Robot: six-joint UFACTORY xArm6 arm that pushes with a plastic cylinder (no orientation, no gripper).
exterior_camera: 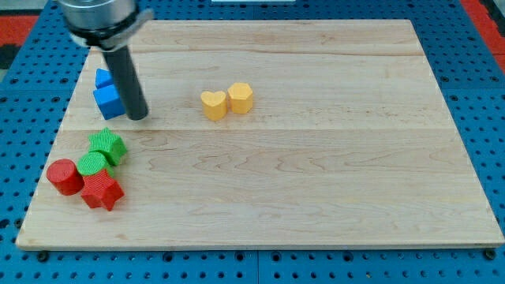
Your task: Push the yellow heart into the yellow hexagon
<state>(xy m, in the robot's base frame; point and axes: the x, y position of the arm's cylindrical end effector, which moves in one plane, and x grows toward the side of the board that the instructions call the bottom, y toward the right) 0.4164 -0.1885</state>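
The yellow heart point(213, 104) lies on the wooden board, just left of the yellow hexagon point(241, 97); the two touch or nearly touch. My tip point(138, 117) rests on the board well to the left of the heart, right beside a blue block point(108, 101). The dark rod rises from the tip toward the view's top left.
A second blue block point(102, 77) sits behind the first, partly hidden by the rod. At the lower left lie a green star point(107, 146), a green cylinder point(92, 165), a red cylinder point(65, 176) and a red star point(102, 191). The wooden board point(316, 189) sits on a blue perforated table.
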